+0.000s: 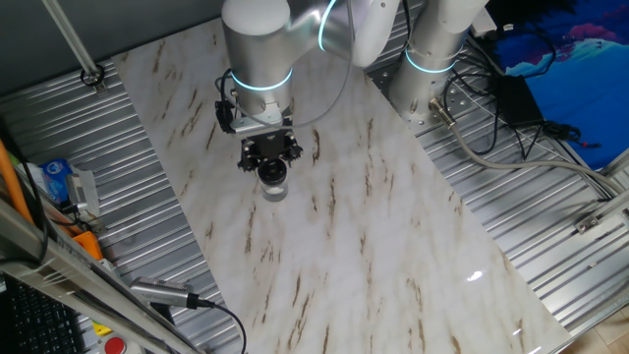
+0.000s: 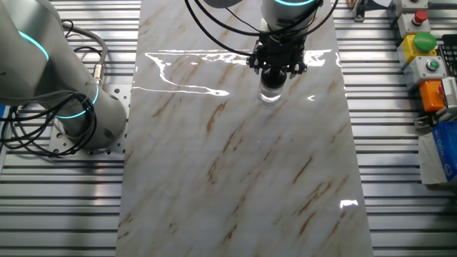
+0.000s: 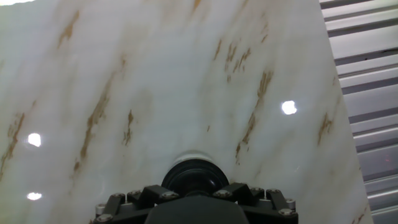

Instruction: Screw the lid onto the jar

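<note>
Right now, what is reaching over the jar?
The arm reaching out over the marble table; its gripper sits on the black lid atop the jar. The arm's base stands off beside the marble.

One lid (image 1: 272, 173), black and round, sits right under the gripper (image 1: 271, 163), and one clear jar (image 1: 274, 189) stands directly below that lid. One gripper is at work, on one arm (image 1: 257, 49), whose base stands off to the side of the tool. One marble-patterned table (image 1: 373, 256) lies beneath the tool.
</note>
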Motion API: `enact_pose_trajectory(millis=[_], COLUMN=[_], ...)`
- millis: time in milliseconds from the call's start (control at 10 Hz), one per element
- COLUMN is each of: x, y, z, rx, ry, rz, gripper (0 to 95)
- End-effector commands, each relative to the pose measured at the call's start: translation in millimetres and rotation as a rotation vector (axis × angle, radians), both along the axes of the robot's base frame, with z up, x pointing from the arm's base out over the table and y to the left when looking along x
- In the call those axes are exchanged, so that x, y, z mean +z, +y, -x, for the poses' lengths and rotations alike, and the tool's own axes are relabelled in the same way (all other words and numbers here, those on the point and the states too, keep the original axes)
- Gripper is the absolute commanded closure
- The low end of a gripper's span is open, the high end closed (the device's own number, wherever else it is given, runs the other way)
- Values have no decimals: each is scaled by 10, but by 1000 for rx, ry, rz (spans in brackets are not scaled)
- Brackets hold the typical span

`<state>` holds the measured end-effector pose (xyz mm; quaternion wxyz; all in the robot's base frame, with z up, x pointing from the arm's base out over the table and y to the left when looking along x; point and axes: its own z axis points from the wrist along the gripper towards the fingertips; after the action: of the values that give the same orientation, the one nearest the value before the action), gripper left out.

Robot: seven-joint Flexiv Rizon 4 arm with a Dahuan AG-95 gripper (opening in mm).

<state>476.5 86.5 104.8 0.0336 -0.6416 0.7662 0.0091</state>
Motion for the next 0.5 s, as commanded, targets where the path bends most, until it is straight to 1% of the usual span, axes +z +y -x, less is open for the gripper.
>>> enact_pose_trajectory(millis=[100, 500], x=[0, -2], y=[-2, 0], z=[2, 0], rx=[-1, -7], ry=[-2, -8], rz=[-1, -2], gripper=[190, 190])
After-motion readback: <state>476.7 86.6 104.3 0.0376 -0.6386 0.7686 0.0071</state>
